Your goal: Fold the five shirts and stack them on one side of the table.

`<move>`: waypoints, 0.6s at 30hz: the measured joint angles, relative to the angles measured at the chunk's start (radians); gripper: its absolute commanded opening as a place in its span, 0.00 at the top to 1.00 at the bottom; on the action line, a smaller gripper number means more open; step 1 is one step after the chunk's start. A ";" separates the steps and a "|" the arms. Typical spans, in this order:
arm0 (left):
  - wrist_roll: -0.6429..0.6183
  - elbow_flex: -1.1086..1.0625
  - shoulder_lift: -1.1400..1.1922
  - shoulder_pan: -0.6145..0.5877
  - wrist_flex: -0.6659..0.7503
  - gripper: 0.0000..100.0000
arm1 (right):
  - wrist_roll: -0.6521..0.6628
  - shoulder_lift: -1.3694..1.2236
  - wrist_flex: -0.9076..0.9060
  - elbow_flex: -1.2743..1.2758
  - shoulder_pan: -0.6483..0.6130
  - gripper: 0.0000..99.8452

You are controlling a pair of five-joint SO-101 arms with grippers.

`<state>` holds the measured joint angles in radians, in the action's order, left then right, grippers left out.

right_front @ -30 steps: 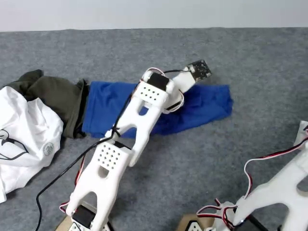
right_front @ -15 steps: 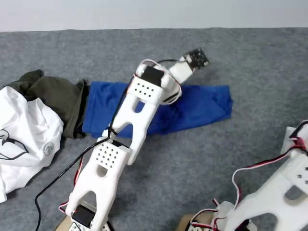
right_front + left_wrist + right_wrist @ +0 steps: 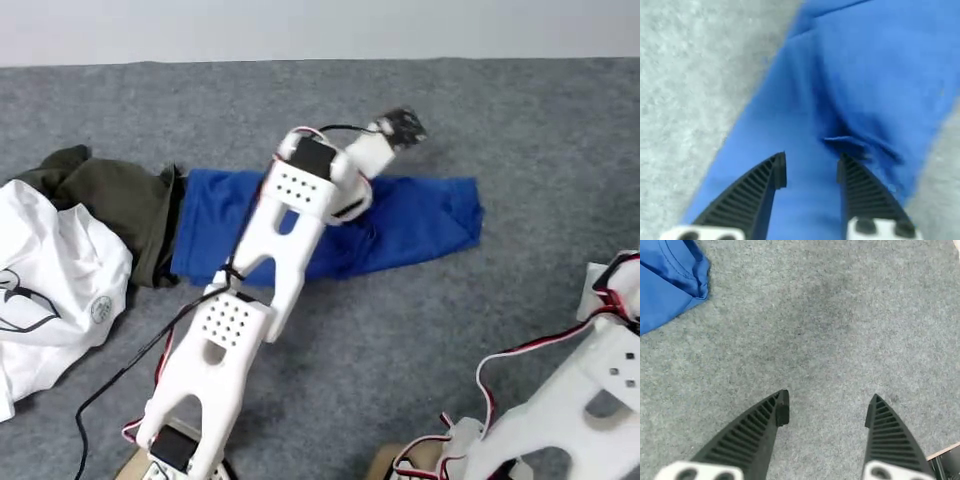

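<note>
A blue shirt [image 3: 420, 225] lies folded into a long band across the middle of the grey table [image 3: 520, 130]. My left arm [image 3: 300, 190] stretches over it, and my left gripper [image 3: 810, 170] hangs open just above the blue shirt [image 3: 865, 75], holding nothing, near a small crease. An olive shirt [image 3: 110, 200] lies crumpled at the band's left end, with a white shirt [image 3: 50, 290] in front of it. My right gripper [image 3: 827, 412] is open over bare table, and one end of the blue shirt [image 3: 670, 275] lies a little way off from it.
My right arm [image 3: 600, 370] stands at the table's front right corner. Bare grey surface runs along the far side and to the right of the blue shirt. A black cable [image 3: 120, 375] trails from the left arm's base.
My left arm's wrist has drawn back slightly toward the far left over the blue shirt. My right arm has shifted at the front right, its upper part now lower and further into view.
</note>
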<state>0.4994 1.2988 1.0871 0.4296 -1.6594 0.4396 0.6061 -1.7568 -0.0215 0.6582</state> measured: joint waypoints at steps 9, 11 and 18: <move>-0.029 0.009 -0.023 0.084 -0.064 0.83 | 0.000 0.000 0.000 0.000 0.000 0.74; -0.032 0.009 -0.006 0.066 -0.064 0.83 | 0.000 0.000 0.000 0.000 0.000 0.74; -0.012 0.009 0.109 -0.060 -0.064 0.83 | 0.000 0.000 0.000 0.000 0.000 0.74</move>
<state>0.4872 1.3080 1.1960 0.3698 -1.7238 0.4396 0.6061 -1.7568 -0.0215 0.6582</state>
